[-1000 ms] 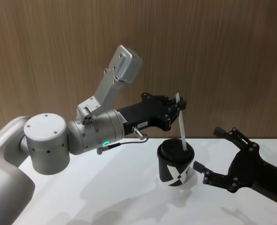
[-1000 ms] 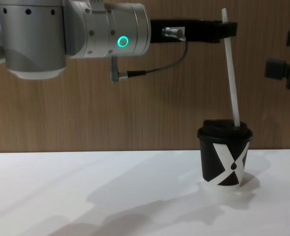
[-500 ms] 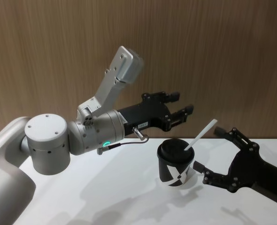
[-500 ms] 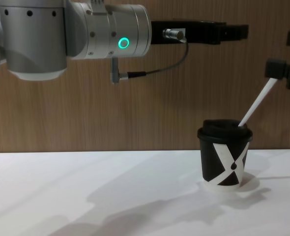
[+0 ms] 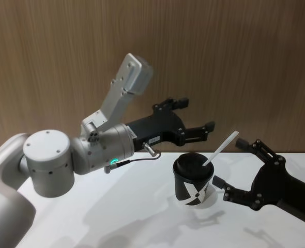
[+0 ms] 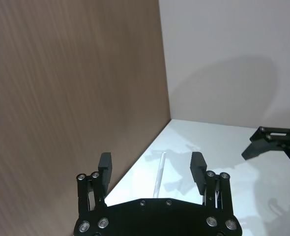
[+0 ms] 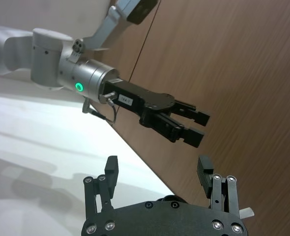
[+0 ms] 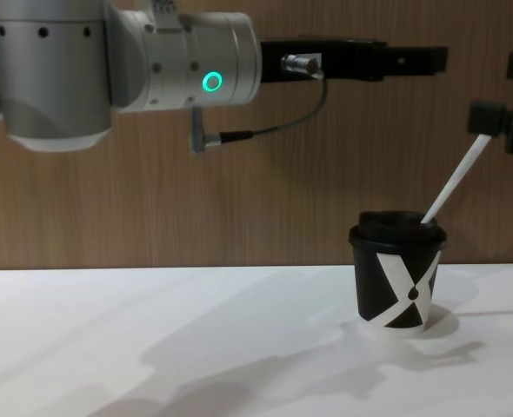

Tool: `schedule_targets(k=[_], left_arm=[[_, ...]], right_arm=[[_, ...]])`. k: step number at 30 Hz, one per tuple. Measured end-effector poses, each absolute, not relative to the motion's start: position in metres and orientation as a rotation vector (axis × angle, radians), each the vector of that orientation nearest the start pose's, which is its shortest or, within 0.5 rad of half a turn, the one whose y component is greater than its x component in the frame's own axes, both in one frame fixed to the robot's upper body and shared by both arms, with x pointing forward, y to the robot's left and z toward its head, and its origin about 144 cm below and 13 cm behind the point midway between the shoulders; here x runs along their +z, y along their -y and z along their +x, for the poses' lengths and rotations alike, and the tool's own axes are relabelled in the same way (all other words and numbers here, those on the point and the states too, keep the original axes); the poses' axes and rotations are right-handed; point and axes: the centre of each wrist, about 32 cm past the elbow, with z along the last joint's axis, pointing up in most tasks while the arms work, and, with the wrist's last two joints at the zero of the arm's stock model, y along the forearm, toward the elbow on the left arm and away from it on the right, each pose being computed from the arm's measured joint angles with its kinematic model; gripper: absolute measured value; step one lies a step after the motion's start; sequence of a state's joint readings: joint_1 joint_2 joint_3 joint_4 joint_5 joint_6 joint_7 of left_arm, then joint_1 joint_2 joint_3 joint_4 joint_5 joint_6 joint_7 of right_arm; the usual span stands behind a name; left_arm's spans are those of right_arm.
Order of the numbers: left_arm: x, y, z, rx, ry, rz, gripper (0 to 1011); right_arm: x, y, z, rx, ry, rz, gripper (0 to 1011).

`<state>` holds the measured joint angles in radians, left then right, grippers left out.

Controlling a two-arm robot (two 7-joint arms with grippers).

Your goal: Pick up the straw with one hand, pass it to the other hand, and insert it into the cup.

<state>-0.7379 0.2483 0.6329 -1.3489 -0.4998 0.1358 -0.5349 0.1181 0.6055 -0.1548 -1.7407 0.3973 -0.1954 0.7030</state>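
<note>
Straw [image 5: 220, 149] sits tilted in the cup [image 5: 193, 182]; it's light, bendy, best pinched mid-length. My left gripper [image 5: 194, 117] and right gripper [image 5: 241, 169] jaws both wide open, empty.

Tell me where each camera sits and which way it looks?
Head: up high, looking down at the black paper cup, white straw, both arms.
Chest: low, looking sideways at it; left gripper above.
Left wrist: behind open fingers, toward wall.
Right wrist: behind the right gripper, facing the left gripper.
Head and chest share the cup.
</note>
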Motion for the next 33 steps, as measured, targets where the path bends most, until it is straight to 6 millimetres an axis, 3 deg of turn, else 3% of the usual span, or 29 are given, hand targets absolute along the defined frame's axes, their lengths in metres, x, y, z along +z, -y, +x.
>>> schedule_targets(k=[20,33], left_arm=[[1.281,-0.167,0.567,0.651,0.162,-0.145,1003],[1.269,-0.175,0.558,0.716,0.162,-0.201,1003]], right_arm=[[1.279,0.298,0.487,-0.776,0.372,0.162,1001],[1.292,0.284,0.489,-0.871,0.302,0.242,1001]])
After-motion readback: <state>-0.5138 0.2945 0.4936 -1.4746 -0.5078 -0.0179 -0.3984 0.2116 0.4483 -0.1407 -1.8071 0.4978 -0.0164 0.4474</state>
